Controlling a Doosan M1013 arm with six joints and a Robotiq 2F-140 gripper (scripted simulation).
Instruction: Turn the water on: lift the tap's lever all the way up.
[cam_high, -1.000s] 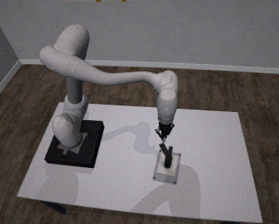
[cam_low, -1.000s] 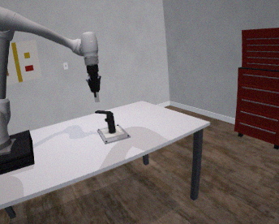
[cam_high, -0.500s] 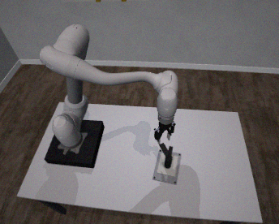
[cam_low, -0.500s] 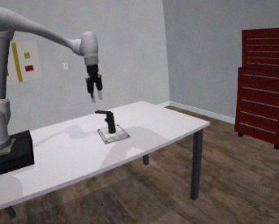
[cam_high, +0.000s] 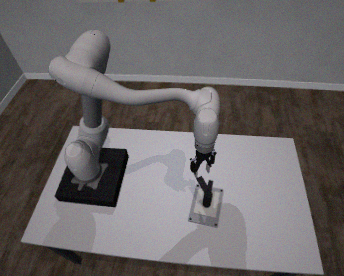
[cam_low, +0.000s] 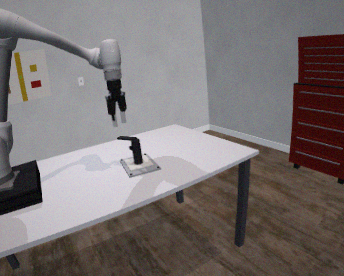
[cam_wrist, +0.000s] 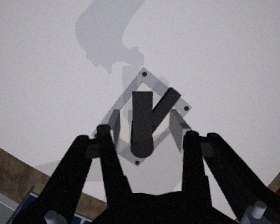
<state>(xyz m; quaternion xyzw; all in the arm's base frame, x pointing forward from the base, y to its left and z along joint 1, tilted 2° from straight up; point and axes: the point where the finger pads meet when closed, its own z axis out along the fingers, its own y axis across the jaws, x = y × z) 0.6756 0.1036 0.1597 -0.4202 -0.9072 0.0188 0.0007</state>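
Observation:
A black tap stands on a small grey plate on the white table. Its lever juts out sideways from the top of the post, about level. In the top view the tap is right of the table's middle. My gripper hangs well above the lever, fingers pointing down, partly open and empty. In the wrist view the tap shows between my two fingers, far below them.
The arm's black base sits at the table's left end. A red tool cabinet stands by the right wall, away from the table.

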